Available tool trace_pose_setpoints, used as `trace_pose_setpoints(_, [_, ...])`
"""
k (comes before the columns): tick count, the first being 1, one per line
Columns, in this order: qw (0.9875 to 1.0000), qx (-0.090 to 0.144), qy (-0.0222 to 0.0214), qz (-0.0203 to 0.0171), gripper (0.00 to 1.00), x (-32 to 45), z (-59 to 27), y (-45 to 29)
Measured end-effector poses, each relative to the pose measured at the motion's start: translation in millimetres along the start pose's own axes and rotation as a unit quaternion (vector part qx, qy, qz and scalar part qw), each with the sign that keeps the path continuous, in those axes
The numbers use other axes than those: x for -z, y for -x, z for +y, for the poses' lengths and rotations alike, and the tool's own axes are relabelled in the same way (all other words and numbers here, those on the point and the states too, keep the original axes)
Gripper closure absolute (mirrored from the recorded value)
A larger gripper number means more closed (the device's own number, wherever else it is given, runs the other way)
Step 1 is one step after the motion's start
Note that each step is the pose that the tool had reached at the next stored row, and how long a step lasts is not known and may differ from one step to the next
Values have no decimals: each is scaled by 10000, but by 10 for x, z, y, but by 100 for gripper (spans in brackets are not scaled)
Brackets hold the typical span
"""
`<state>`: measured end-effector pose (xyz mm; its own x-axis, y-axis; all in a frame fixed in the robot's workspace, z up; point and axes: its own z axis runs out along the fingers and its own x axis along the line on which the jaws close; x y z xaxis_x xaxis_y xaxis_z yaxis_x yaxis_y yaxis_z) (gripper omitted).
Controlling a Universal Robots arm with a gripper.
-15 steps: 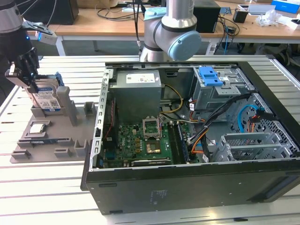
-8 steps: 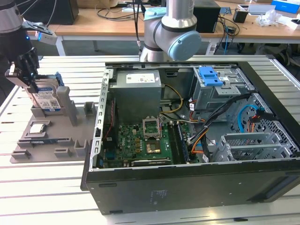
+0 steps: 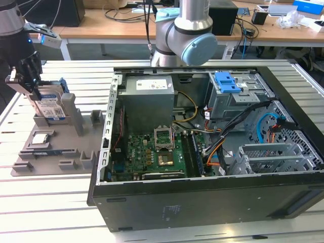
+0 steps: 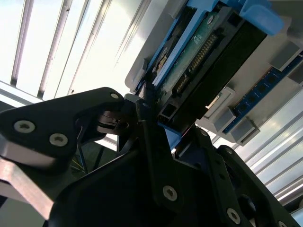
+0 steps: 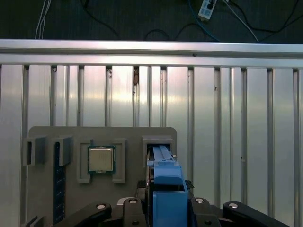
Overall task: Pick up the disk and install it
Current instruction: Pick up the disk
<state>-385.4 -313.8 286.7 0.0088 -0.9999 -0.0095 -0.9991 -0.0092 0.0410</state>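
- At the exterior view's left, the gripper [image 3: 33,90] is clamping the upper edge of the disk [image 3: 50,107], closed on its blue carrier frame (in the first wrist view, the fingers [image 5: 135,210] are sitting one on each side of that frame).
- The disk is standing upright on edge, label facing the camera, at the end of the grey fixture tray [image 3: 76,152] farther from the camera. Whether its lower edge is seated in a slot cannot be told.
- A processor chip [image 3: 40,138] is lying flat in a tray recess, near the disk but apart from it.
- The tray is resting on the slatted table [image 3: 45,202], just beside the open computer case [image 3: 202,202].
- Inside the case, the motherboard [image 3: 147,152] is lying exposed at centre.
- Farther right, a blue bracket [image 3: 228,82] is sitting atop the grey drive cage [image 3: 238,104], well apart from the disk.
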Motion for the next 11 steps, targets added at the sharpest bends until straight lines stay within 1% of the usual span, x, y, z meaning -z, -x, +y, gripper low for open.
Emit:
trace_pose_setpoints(7, [10000,0,1,0,63,12,2,0])
trace_pose_setpoints(11, [10000,0,0,-7,63,67,3,1])
